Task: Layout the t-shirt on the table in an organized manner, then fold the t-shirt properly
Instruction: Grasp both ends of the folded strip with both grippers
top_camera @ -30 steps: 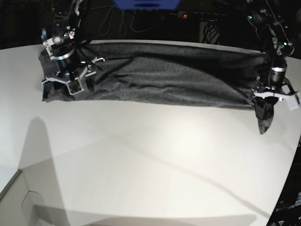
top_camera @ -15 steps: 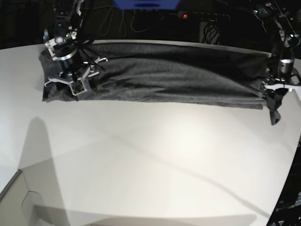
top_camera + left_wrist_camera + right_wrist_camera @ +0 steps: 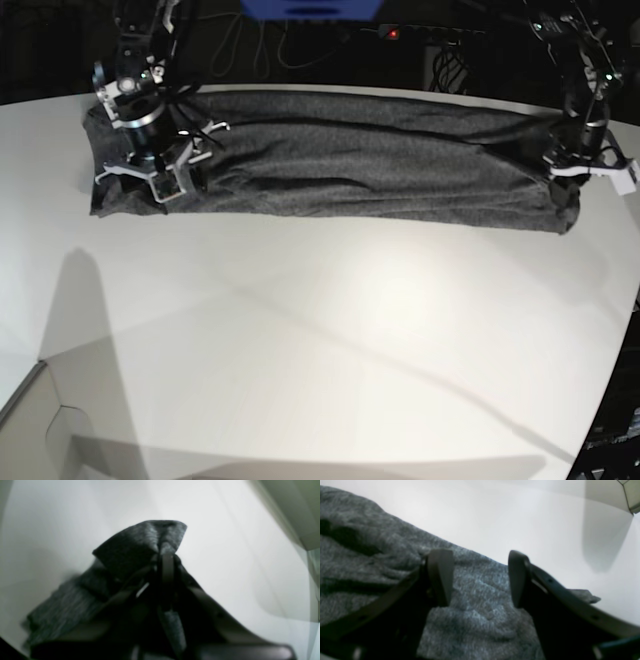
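Observation:
The t-shirt (image 3: 360, 160) lies as a long dark grey band across the far side of the white table (image 3: 350, 330). At its right end in the base view, my left gripper (image 3: 576, 178) is shut on the t-shirt's edge. The left wrist view shows that gripper (image 3: 165, 553) pinching a fold of the grey knit t-shirt (image 3: 135, 542) above the table (image 3: 237, 542). My right gripper (image 3: 160, 185) sits at the shirt's left end. In the right wrist view the gripper (image 3: 478, 578) is open, its dark fingers (image 3: 440, 575) spread over flat t-shirt cloth (image 3: 370, 562) with nothing between them.
A power strip with a red light (image 3: 393, 33), cables and a blue object (image 3: 310, 8) sit behind the table. The table's curved edge (image 3: 615, 370) runs down the right side. A pale box corner (image 3: 30, 410) shows at lower left.
My left gripper has moved toward the back of the table with the shirt's end. The cloth tail that drooped forward at the right is drawn in, and the band looks straighter. The right gripper barely moved.

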`<state>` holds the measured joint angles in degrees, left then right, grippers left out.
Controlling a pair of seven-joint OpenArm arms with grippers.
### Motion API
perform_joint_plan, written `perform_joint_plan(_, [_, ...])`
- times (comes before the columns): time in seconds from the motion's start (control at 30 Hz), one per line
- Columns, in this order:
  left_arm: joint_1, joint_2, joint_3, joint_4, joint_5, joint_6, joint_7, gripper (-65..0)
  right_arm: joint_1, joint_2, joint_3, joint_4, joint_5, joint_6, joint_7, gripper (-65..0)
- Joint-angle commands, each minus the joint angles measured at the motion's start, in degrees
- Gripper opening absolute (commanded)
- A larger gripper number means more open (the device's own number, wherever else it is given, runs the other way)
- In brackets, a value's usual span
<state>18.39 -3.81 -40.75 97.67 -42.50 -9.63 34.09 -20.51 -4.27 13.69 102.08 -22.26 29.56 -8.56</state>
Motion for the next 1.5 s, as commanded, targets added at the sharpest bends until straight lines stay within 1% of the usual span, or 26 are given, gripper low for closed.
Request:
perform_joint_plan(0.0, [-0.24,-0.71,-0.26,0.57,-0.53,-0.53,-1.51,-65.0,0.25,0.10,-0.02,0.91,0.50,-0.24,1.39,-29.8])
perform_joint_plan(0.17, [0.46,-0.71,-0.61,-0.74,-0.18,-0.53,-1.25,-64.9,0.25,0.10,0.06,0.99,0.50,-0.24,1.39,-29.8])
perform_joint_plan(0.27, [1.26,-0.71,-2.19,-2.15,-0.36,-0.53,-1.16,-64.7,0.25,0.10,0.06,0.99,0.50,-0.24,1.39,-29.8])
perform_joint_plan(0.3, [1.34,-0.71,-2.37,-2.41,-0.27,-0.53,-1.16,-63.6,0.25,0.10,0.06,0.99,0.50,-0.24,1.39,-29.8])
perform_joint_plan(0.37, [1.43,-0.71,-2.37,-3.38,-0.18,-0.53,-1.16,-59.2,0.25,0.10,0.06,0.99,0.50,-0.24,1.39,-29.8])
perform_joint_plan(0.53, [1.43,-0.54,-5.09,-4.88,-0.36,-0.53,-1.16,-42.6,0.25,0.01,-0.02,1.17,0.50,-0.24,1.39,-29.8])
perform_joint_plan(0.6, [1.43,-0.63,-5.36,-4.44,-0.53,-0.53,-1.16,-39.5,0.25,-0.61,-0.02,1.17,0.50,-0.24,1.39,-29.8])
perform_joint_plan(0.67, [1.52,-0.63,-5.53,-3.47,-0.71,-0.53,-0.90,-38.6,0.25,-0.61,-0.11,1.17,0.50,-0.24,1.39,-29.8])
perform_joint_plan(0.77, [2.57,-0.63,-5.62,-0.57,-1.15,-0.61,1.21,-38.4,0.25,-0.69,-0.11,1.17,0.50,-0.24,1.39,-29.8])
perform_joint_plan(0.87, [3.01,-0.71,-5.71,0.40,-2.55,-0.61,1.12,-38.4,0.25,-1.13,-0.11,1.26,0.50,-0.24,1.39,-29.8])
perform_joint_plan(0.97, [2.66,-0.98,-5.71,0.05,-1.68,-0.61,1.30,-38.3,0.25,-1.31,-0.11,1.26,0.50,-0.24,1.39,-29.8])
perform_joint_plan(1.07, [2.57,-3.61,-5.09,-1.54,0.70,-0.70,1.39,-37.7,0.25,-1.31,0.06,1.35,0.50,-0.33,1.39,-29.5])
perform_joint_plan(1.1, [2.57,-4.32,-5.09,-1.80,1.23,-1.67,1.39,-35.9,0.34,-1.31,0.15,1.35,0.42,-0.33,1.39,-29.5])
perform_joint_plan(1.13, [2.57,-4.85,-5.09,-1.89,1.67,-3.43,1.47,-33.8,0.34,-1.31,0.24,1.35,0.42,-0.51,1.39,-29.4])
perform_joint_plan(1.2, [2.84,-6.78,-5.53,-2.15,1.67,-8.26,1.47,-28.9,0.34,-1.31,0.24,1.43,0.42,-0.59,1.39,-28.1])
perform_joint_plan(1.3, [3.10,-8.80,-5.53,-2.06,1.67,-15.12,1.47,-22.3,0.34,-1.40,1.12,2.31,0.42,-0.77,1.39,-23.5])
perform_joint_plan(1.4, [3.10,-9.77,-5.62,-3.03,2.46,-19.34,1.21,-18.3,0.51,-3.16,2.79,3.63,0.42,-0.51,1.39,-22.3])
perform_joint_plan(1.47, [2.57,-10.21,-5.62,-4.79,4.22,-20.92,1.21,-16.9,0.69,-3.51,3.85,4.42,0.42,-0.42,1.39,-22.3])
